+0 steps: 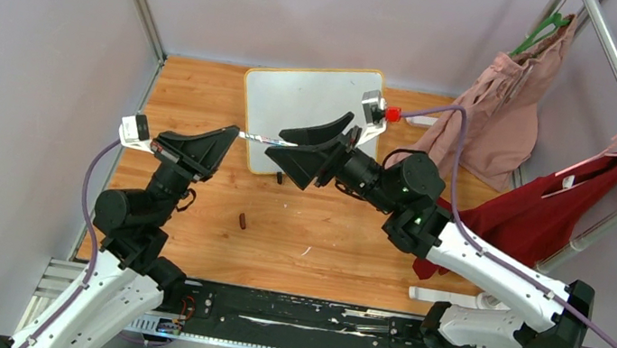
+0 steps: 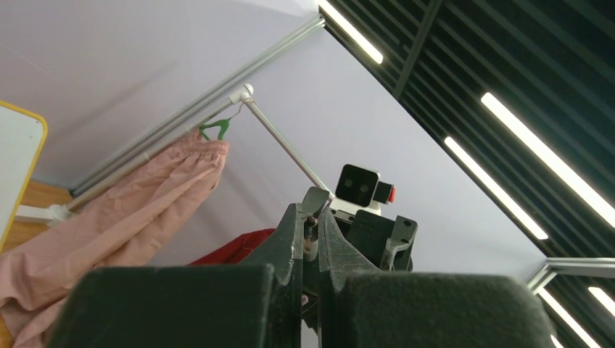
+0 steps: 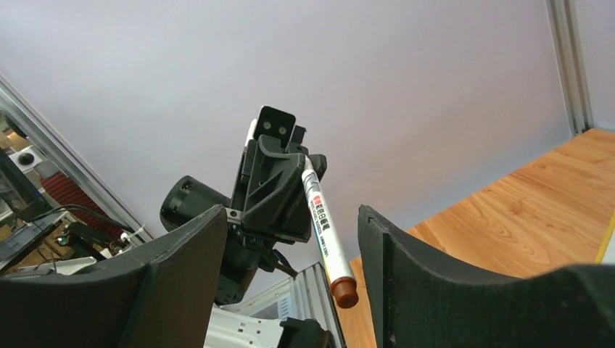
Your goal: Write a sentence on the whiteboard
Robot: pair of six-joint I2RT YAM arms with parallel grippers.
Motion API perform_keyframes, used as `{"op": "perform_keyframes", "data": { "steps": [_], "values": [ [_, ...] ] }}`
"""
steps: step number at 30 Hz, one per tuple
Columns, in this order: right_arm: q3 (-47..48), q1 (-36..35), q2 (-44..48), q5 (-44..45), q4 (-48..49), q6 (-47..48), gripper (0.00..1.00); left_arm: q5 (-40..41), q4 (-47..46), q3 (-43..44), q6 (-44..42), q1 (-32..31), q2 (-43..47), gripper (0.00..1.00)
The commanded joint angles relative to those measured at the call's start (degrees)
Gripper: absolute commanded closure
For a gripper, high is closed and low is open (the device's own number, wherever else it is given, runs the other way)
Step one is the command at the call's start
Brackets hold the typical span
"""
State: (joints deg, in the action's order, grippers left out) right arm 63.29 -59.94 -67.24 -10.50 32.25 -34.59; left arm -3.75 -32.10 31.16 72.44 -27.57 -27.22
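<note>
My left hand (image 1: 236, 134) is clamped on the marker (image 3: 324, 228), which I'd judge light, stiff and slick, best gripped mid-barrel. My right hand (image 1: 280, 144) stands apart around its free end. The whiteboard (image 1: 306, 101) sits just beyond on the table (image 1: 332, 241).

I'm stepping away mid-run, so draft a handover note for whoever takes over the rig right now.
Left gripper: shut on the marker, which points at the right arm.
Right gripper: open, fingers either side of the marker's brown end, not gripping.
Whiteboard: at the back of the table, blank where visible.
Done: marker in hand.
Left: the whole sentence.
Note: small brown piece on the table, perhaps a cap; cannot tell.
</note>
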Motion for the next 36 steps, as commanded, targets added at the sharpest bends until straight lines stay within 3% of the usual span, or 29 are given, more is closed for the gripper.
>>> {"op": "perform_keyframes", "data": {
  "steps": [1, 10, 18, 36],
  "values": [
    [3.2, 2.04, -0.58, -4.58, -0.36, -1.71, 0.34, 1.87, -2.05, -0.52, 3.68, -0.29, 0.14, 1.0],
    [7.3, 2.28, -2.84, -6.12, -5.95, 0.13, 0.38, 3.66, -1.94, 0.42, 5.94, -0.29, -0.93, 1.0],
    [9.94, 2.27, -4.48, -7.08, -9.1, 0.48, 0.55, 3.29, -1.89, 0.62, 6.03, -0.29, -1.25, 1.0],
    [8.13, 2.25, -4.57, -3.78, -6.59, 0.3, 0.59, 2.25, -1.87, -0.14, 6.79, -0.29, -1.53, 1.0]
  ]
}}
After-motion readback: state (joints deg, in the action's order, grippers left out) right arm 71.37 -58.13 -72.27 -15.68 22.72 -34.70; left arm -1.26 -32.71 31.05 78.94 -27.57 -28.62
